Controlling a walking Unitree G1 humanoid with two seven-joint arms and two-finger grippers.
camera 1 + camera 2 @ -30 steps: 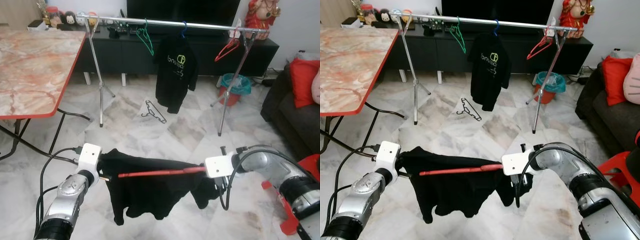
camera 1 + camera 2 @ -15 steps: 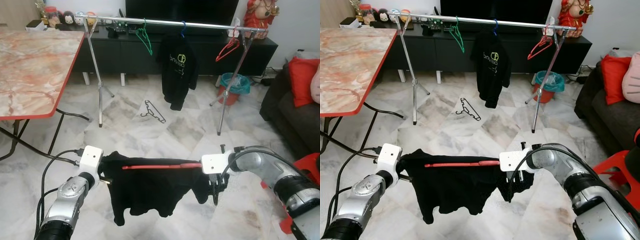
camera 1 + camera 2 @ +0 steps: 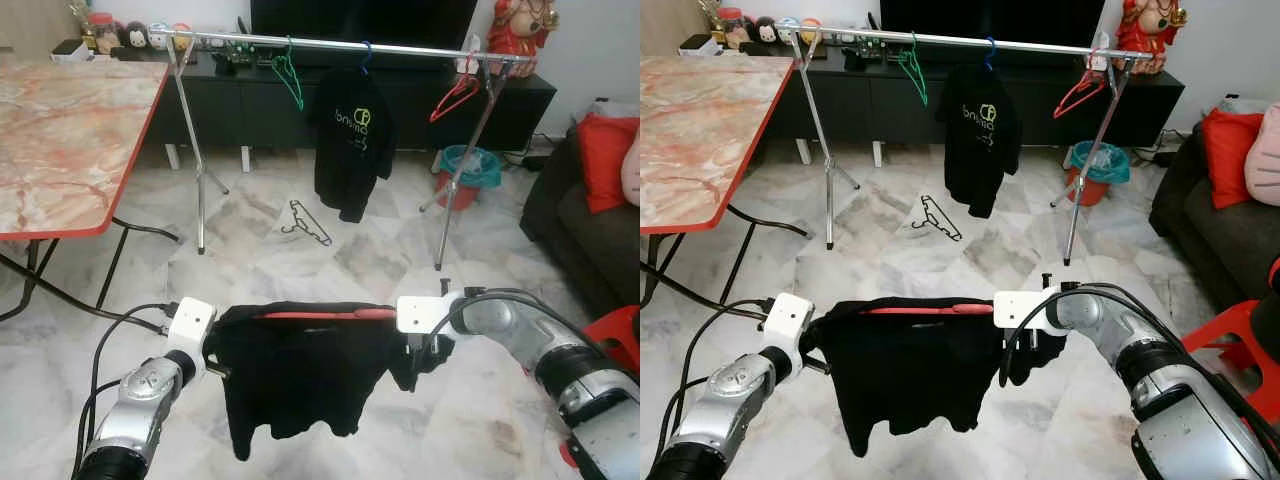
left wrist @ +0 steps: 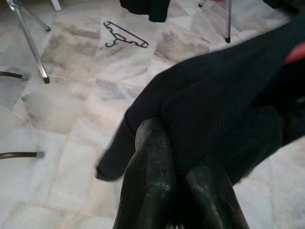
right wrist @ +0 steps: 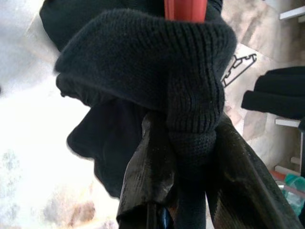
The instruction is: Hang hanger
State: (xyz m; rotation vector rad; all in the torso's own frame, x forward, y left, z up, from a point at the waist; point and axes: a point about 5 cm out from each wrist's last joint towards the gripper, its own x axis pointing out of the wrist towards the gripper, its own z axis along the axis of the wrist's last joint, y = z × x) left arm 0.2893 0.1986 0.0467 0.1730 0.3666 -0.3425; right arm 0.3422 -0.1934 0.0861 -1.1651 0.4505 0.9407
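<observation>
Right gripper [image 5: 183, 191] pinched shut on the black shirt [image 3: 295, 375], its ribbed hem bunched between the fingers, red hanger [image 3: 320, 314] poking out just beyond. Left gripper [image 4: 174, 181] likewise clamped on the shirt's other shoulder, fingers nearly together around the fabric. Both silver arms reaching forward at like height, stretching the garment level between them, high over the marble floor [image 3: 260, 240]. Well ahead, clothes rack [image 3: 330, 44] carrying a hung black shirt [image 3: 352, 140], green hanger [image 3: 290, 78] and another red hanger [image 3: 455, 98]. Black hanger [image 3: 305, 222] lying on the floor beneath.
</observation>
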